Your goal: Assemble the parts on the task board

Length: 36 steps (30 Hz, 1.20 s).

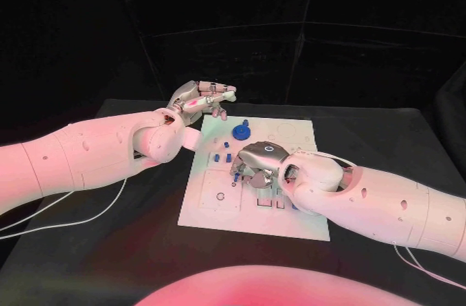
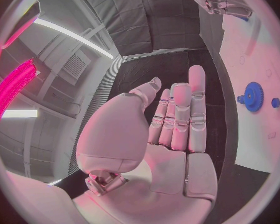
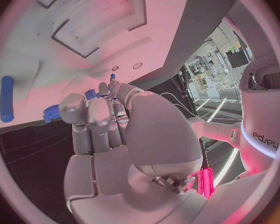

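The right hand [image 1: 258, 166] hangs low over the middle of the board [image 1: 296, 218], a little right of the frame's centre in the head view, palm down and fingers curled toward the plate. In the right wrist view the right hand's [image 3: 124, 129] fingers [image 3: 90, 119] lie side by side, bent forward, and a small blue peg [image 3: 112, 76] shows at their tips; whether the hand pinches it or merely hovers next to it, I cannot tell. A blue piece [image 1: 236, 176] also peeps out at the left edge of that hand in the head view.

The left hand [image 1: 202, 100] is raised above the table [image 1: 116, 252] beyond the board's upper left corner, in the upper middle of the frame, well apart from the parts. In the left wrist view the left hand's [image 2: 171, 129] fingers [image 2: 180, 114] stand straight and close together, with nothing between them.

On the board, a blue gear [image 1: 242, 132] sits near the upper left corner, just above the right hand; it shows too in the left wrist view [image 2: 252, 96]. Small blue pegs [image 1: 222, 158] stand to the left of the right hand. A long blue bar [image 3: 7, 98] lies on the white plate in the right wrist view.
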Motion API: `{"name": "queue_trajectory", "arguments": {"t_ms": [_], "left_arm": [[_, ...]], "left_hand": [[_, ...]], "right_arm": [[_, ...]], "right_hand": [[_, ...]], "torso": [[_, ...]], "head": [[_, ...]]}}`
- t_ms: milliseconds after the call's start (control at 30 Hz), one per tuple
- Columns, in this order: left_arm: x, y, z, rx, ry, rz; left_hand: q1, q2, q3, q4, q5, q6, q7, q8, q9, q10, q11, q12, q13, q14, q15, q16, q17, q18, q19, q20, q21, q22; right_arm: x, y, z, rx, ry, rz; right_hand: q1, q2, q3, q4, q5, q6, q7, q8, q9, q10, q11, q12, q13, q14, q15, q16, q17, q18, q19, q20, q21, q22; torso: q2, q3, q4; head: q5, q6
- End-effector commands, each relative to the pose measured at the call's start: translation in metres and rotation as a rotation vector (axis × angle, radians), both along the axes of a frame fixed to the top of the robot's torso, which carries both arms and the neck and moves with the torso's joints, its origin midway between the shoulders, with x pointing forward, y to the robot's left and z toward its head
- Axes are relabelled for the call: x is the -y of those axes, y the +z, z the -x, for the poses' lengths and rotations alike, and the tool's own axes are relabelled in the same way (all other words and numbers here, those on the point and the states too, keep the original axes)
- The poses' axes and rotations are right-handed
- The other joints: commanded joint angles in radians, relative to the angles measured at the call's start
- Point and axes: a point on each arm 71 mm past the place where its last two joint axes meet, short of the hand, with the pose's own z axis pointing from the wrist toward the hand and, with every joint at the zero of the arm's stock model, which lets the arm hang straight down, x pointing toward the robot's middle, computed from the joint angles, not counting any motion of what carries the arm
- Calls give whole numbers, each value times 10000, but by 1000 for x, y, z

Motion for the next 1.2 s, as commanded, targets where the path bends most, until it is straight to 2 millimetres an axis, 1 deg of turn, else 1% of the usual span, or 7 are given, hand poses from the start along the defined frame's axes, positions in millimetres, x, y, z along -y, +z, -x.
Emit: {"name": "queue_trajectory", "arguments": {"t_ms": [33, 500, 633, 1067, 1200], "left_arm": [[1, 1, 0, 22, -84, 90], [1, 1, -1, -5, -76, 72], [0, 1, -1, -10, -67, 66], [0, 0, -2, -41, -79, 56], [0, 0, -2, -52, -81, 52]], "left_hand": [[52, 35, -61, -11, -9, -45, 10, 50, -12, -41, -5, 68, 10, -68, 13, 13, -8, 131, -18, 62, -68, -15], [57, 33, -77, -15, -8, -64, 18, 52, -13, -66, 3, 80, 12, -76, 19, 14, -25, 130, -13, 65, -76, -22], [57, 33, -77, -15, -8, -64, 18, 52, -13, -66, 3, 80, 12, -76, 19, 14, -25, 130, -13, 65, -76, -22], [62, 34, -87, -17, -8, -80, 23, 52, -14, -87, 9, 89, 14, -80, 24, 16, -33, 130, -10, 69, -81, -27], [62, 34, -87, -17, -8, -80, 23, 52, -14, -87, 9, 89, 14, -80, 24, 16, -33, 130, -10, 69, -81, -27]], "right_arm": [[-1, -2, 1, 61, 115, 458], [-6, -4, 3, 32, 279, 510], [-7, -4, 4, 55, 281, 488], [-9, -5, 5, 123, 368, 662], [-11, -5, 6, 77, 472, 742]], "right_hand": [[-77, -23, 48, 6, -7, 47, 4, -18, 12, 14, 30, 52, 0, 92, 26, 26, -8, -113, 12, 46, 64, 2], [-139, -25, 72, 10, -29, 52, 3, -17, 14, 12, 29, 51, 0, 94, 29, 48, 5, -114, 16, 50, 68, 8], [-139, -25, 72, 10, -29, 52, 3, -17, 14, 12, 29, 51, 0, 94, 29, 48, 5, -114, 16, 50, 68, 8], [-153, -27, 79, 8, -36, 49, 3, -19, 14, 9, 29, 49, 0, 95, 29, 56, 11, -115, 19, 50, 71, 11], [-227, -74, 82, -3, -65, 44, 1, -22, 14, 3, 30, 47, 0, 95, 31, 69, 5, -114, 17, 54, 71, 9]], "torso": [[13, -4, 16], [27, -8, 23], [27, -16, 30], [28, -14, 24], [30, -15, 26]], "head": [[20, -16], [53, -37], [47, -36], [51, -43], [50, -56]]}}
